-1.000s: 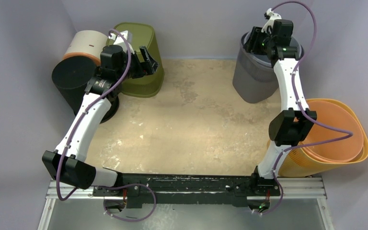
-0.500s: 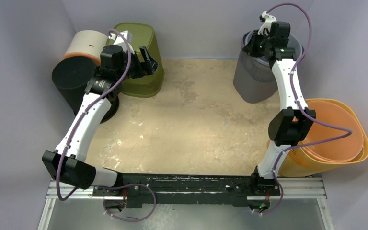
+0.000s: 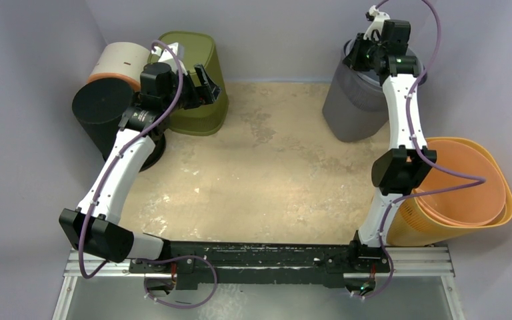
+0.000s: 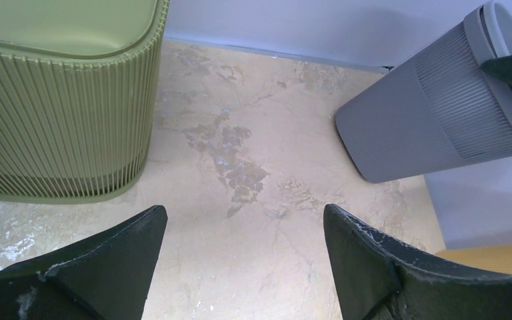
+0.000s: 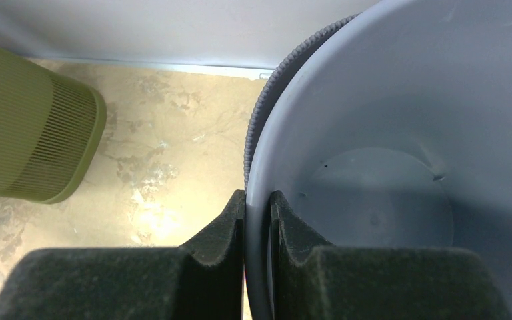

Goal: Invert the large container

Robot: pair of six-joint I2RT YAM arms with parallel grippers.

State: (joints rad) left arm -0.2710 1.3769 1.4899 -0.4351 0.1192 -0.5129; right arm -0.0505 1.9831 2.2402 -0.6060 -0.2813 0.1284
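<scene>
The grey ribbed bin point(image 3: 353, 100) stands at the back right and leans with its open top toward the back wall. My right gripper point(image 3: 365, 56) is shut on its rim; in the right wrist view one finger is outside and one inside the grey wall point(image 5: 387, 133), with the gripper point(image 5: 258, 195) pinching it. The bin also shows tilted in the left wrist view point(image 4: 427, 113). My left gripper point(image 3: 203, 83) is open and empty above the floor point(image 4: 245, 213), beside the green bin.
A green ribbed bin point(image 3: 197, 73) sits bottom up at the back left, also in the left wrist view point(image 4: 60, 100). A black bin and a cream and orange one stand at the far left. An orange basket point(image 3: 467, 193) lies at the right.
My right gripper has closed on the grey bin's rim. The left arm has not moved.
</scene>
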